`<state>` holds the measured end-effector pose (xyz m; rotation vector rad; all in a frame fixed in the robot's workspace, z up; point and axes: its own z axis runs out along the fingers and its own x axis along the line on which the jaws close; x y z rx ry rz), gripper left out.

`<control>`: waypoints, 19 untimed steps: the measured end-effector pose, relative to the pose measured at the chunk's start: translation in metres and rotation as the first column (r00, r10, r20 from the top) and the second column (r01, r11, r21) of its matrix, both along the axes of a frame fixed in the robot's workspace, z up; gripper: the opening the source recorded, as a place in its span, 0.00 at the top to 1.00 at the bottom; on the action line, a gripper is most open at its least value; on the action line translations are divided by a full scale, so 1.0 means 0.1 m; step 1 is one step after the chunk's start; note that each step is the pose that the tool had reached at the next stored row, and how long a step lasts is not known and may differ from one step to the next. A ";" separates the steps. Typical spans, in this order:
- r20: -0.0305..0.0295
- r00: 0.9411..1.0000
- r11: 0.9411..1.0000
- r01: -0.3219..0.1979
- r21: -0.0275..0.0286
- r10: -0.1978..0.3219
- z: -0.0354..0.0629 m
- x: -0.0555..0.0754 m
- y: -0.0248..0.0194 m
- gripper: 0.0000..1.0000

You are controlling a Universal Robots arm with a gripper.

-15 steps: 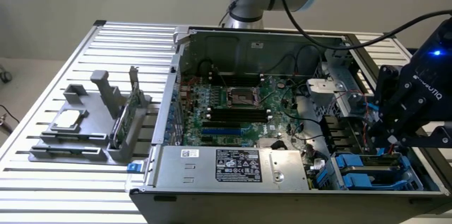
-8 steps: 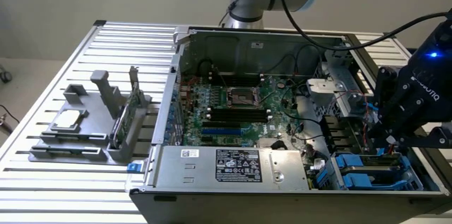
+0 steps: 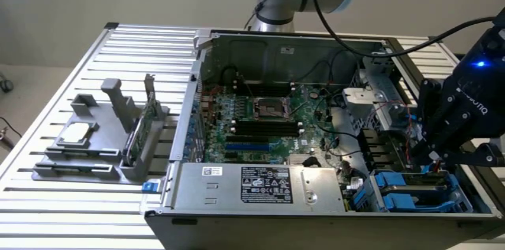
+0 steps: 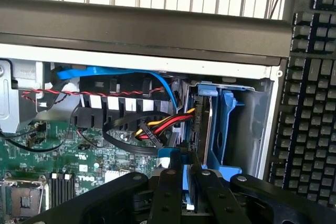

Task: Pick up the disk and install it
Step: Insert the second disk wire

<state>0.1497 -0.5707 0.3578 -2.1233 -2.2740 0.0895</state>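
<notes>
The disk (image 4: 202, 124) stands on edge in the blue drive bay (image 4: 231, 129) at the corner of the open computer case, its blue rails along its sides. In the exterior view the disk (image 3: 420, 181) sits low in the bay at the case's lower right. My gripper (image 4: 186, 174) hangs right over the disk's near end, fingers (image 4: 169, 192) drawn close together, with a strip of blue rail showing in the narrow gap. I cannot tell whether they pinch it. In the exterior view my gripper (image 3: 436, 161) is just above the bay.
Red, yellow and black cables (image 4: 157, 125) and a blue cable (image 4: 105, 72) run beside the bay. The power supply (image 3: 261, 186) lies along the case front. A grey holder (image 3: 94, 149) with a silver chip (image 3: 79, 133) and green card (image 3: 144, 129) stands at the exterior view's left. A keyboard (image 4: 310, 108) lies outside the case.
</notes>
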 end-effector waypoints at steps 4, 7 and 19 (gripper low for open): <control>0.001 1.000 1.000 0.000 0.000 0.000 -0.031 0.00 0.000 0.84; 0.001 1.000 1.000 0.000 0.000 0.000 -0.053 0.00 -0.001 0.84; 0.001 1.000 1.000 0.000 0.005 0.000 -0.094 0.02 -0.083 0.84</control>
